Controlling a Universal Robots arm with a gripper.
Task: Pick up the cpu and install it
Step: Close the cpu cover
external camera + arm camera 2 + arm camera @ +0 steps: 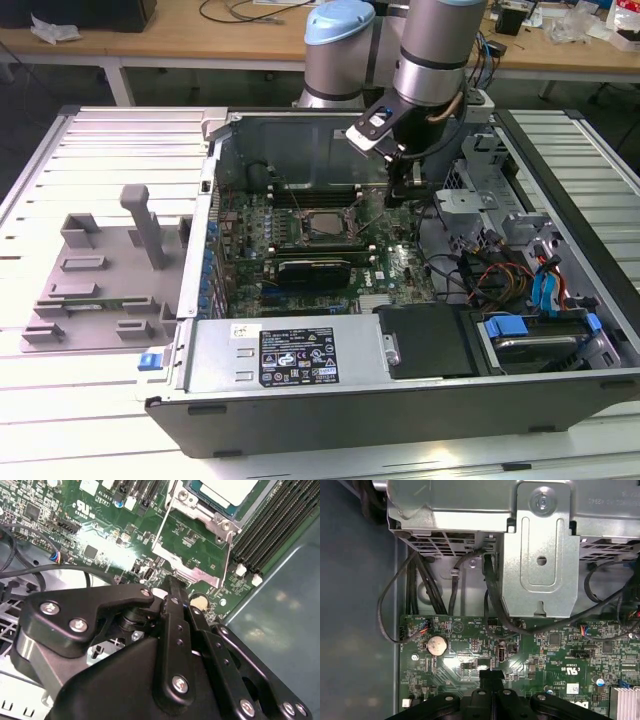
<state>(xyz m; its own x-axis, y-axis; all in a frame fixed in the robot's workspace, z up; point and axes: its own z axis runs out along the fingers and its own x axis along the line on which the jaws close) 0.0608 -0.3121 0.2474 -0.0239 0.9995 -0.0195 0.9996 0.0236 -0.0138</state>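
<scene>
The cpu (322, 226) lies flat in the socket in the middle of the green motherboard (395, 265), its silvery top facing up. In the second wrist view the cpu (226, 490) sits inside a metal socket frame (200, 515) with a thin wire lever beside it. My gripper (402, 198) hangs over the board toward the exterior view's right of the socket, apart from the cpu. Its black fingers (172, 587) are shut with nothing between them, and their tip (491, 676) hovers just above the board near a coin battery (436, 644).
The open computer case (200, 250) walls in the board. A metal drive cage (540, 555) and loose black cables (492, 595) stand close to the gripper. Memory slots (275, 535) run beside the socket. A grey fixture (110, 270) sits on the exterior view's left.
</scene>
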